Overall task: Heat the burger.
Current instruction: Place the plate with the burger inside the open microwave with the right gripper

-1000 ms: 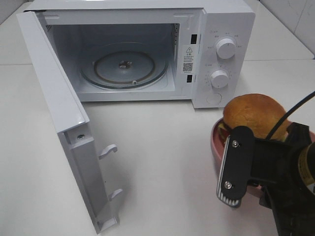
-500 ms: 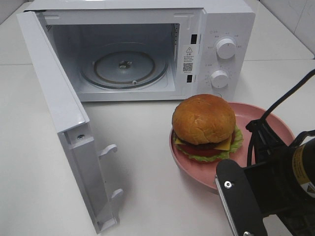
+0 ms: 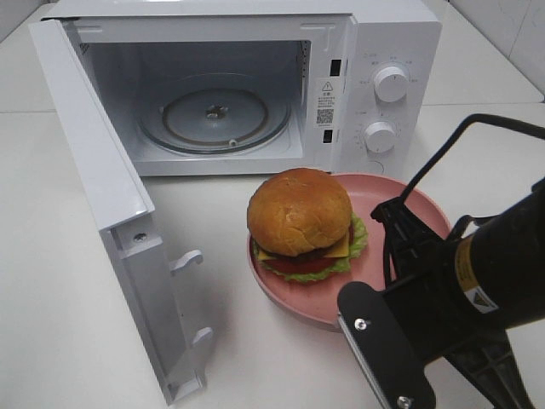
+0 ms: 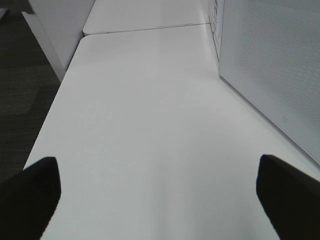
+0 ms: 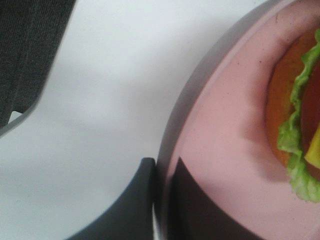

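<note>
Exterior high view puts the burger [image 3: 300, 223] at centre frame: a domed tan-brown bun over yellow cheese, a red slice and frilled lettuce. It sits on the left part of a salmon-pink plate [image 3: 404, 204] held above the white table [image 3: 255, 341]. Behind it, the microwave [image 3: 387, 43] stands with its door [image 3: 94, 187] swung out left. The right gripper [image 5: 161, 200], pressed together, pinches the plate's rim; its dark arm hides the plate's lower right edge. The left gripper [image 4: 160, 200] hangs spread wide over the table.
</note>
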